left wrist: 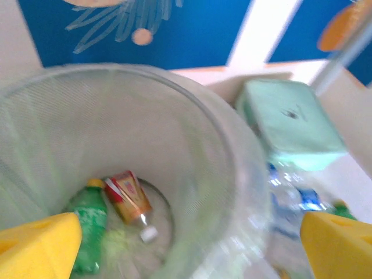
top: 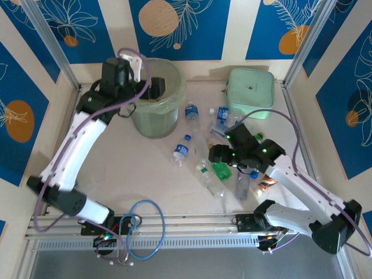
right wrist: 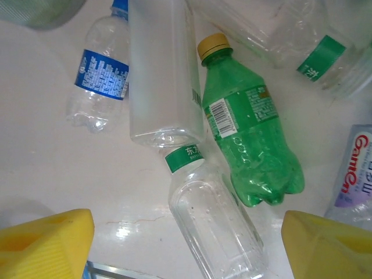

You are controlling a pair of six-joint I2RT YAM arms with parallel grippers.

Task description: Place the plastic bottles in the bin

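Cream tabletop (top: 128, 168), fenced by blue patterned wall panels (top: 197, 29). Bin (top: 152, 122) stands far left; mint green case (top: 251, 93) far right.

Inside the bin, a green bottle (left wrist: 90, 224) and a red-labelled bottle (left wrist: 131, 197) lie on the bottom. Left hand (left wrist: 189, 247) hovers above the bin mouth, fingers spread wide, holding nothing.

Other plastic bottles (top: 185, 148) lie scattered on the tabletop between bin and case. Right hand (right wrist: 187, 243) hangs over them, fingers wide apart, empty. Below it lie several bottles, all on their sides, including:
- a green soda bottle (right wrist: 250, 139)
- a clear green-labelled bottle (right wrist: 215, 221)
- a frosted bottle (right wrist: 163, 70) against the green one
- a blue-labelled bottle (right wrist: 102, 78)
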